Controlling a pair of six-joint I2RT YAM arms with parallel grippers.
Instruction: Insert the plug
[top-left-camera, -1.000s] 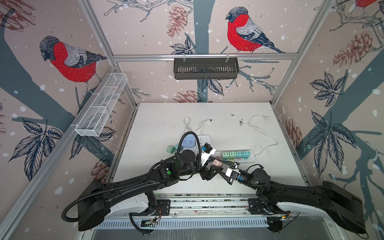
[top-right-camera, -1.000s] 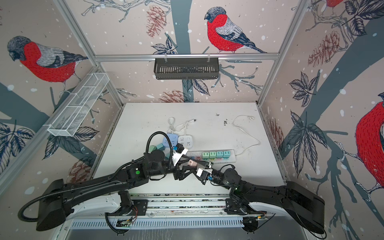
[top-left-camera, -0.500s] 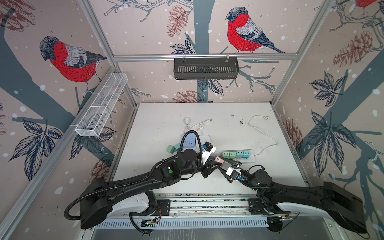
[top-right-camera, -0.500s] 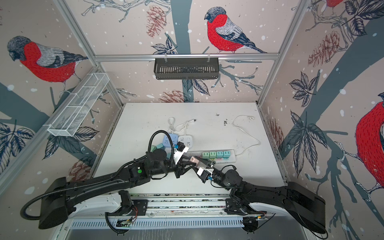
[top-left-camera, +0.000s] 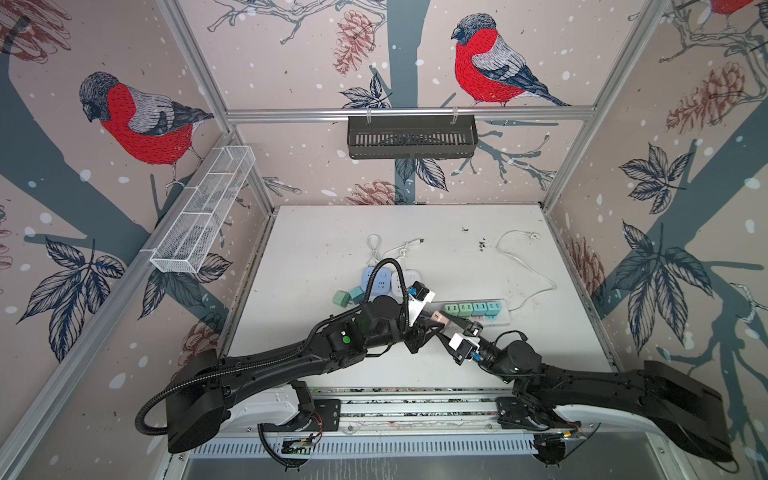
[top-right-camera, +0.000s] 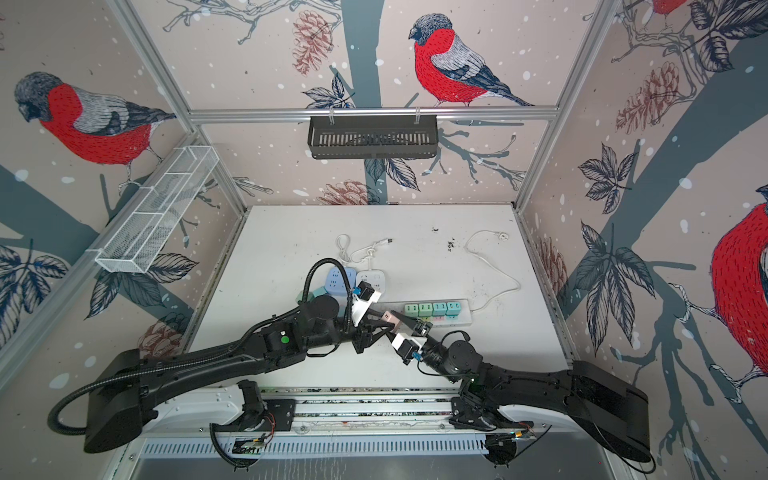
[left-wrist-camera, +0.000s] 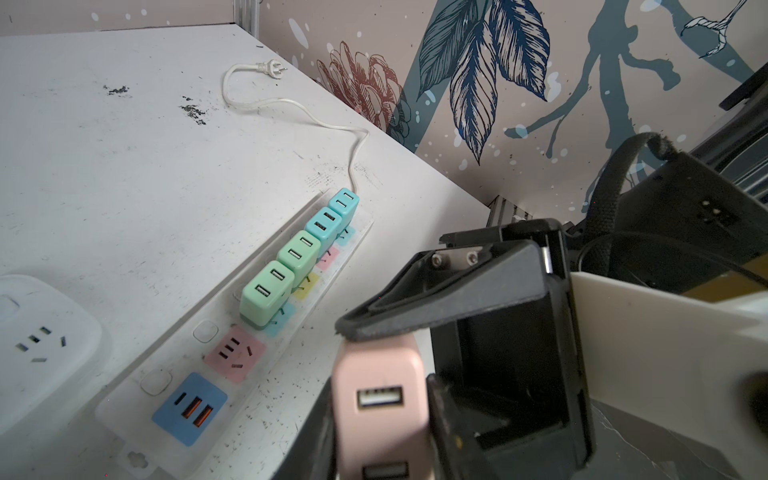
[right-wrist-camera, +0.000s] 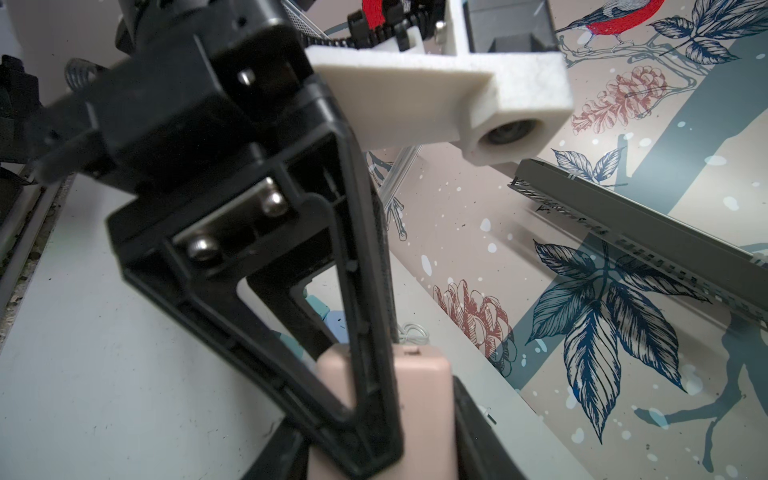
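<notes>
Pink plug (left-wrist-camera: 376, 374), pinched by left gripper (left-wrist-camera: 380, 440) and right gripper (right-wrist-camera: 380, 457), hangs just off the power strip's (left-wrist-camera: 257, 386) near edge.

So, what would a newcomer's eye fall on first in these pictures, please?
Probably the pink plug, clamped in the jaws of both the left gripper and right gripper at the centre of both top views. Beside it, four green and teal chargers sit in a row on the white power strip; red-breasted birds cover the walls.

pink plug (left-wrist-camera: 378, 399) cut by frame edge, prongs hidden, white socket (left-wrist-camera: 41, 353) cropped
</notes>
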